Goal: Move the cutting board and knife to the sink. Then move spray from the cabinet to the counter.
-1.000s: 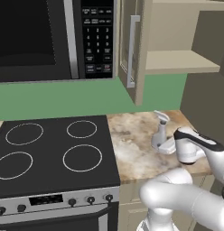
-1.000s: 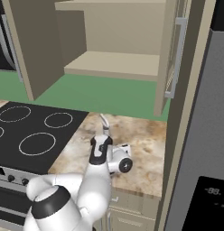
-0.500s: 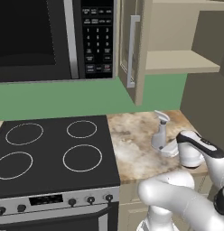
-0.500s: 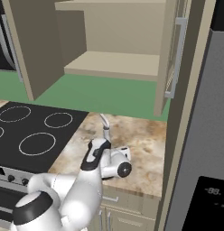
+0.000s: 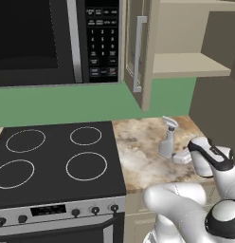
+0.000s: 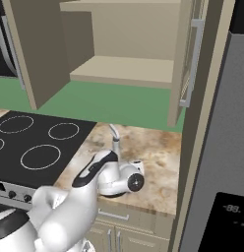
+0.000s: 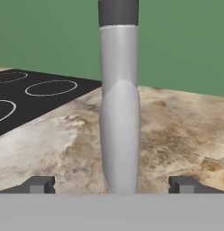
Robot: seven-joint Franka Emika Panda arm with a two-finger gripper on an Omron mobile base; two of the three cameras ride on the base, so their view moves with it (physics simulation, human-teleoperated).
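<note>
The slim grey-white spray point(image 5: 167, 138) stands upright on the marbled counter point(image 5: 140, 154), right of the stovetop. My gripper point(image 5: 180, 158) is low over the counter just right of the bottle. In the hand view the spray point(image 7: 119, 122) rises between my two dark fingertips point(image 7: 40, 184), and the gripper point(image 7: 111, 185) is open with clear gaps on both sides. From the right the spray point(image 6: 114, 139) shows just behind my white hand. The cabinet point(image 5: 189, 64) above stands open with a bare shelf point(image 6: 125, 69). The cutting board, knife and sink are out of view.
A black stovetop point(image 5: 58, 156) takes up the counter's left side, under a microwave point(image 5: 53, 42). The cabinet's open doors point(image 5: 138, 52) point(image 6: 191, 59) hang over the counter. A tall grey fridge point(image 6: 222, 147) walls off the right side.
My hand has drawn back a little from the spray toward the counter's front edge. The bottle stays upright in the same spot and the jaws stay open.
</note>
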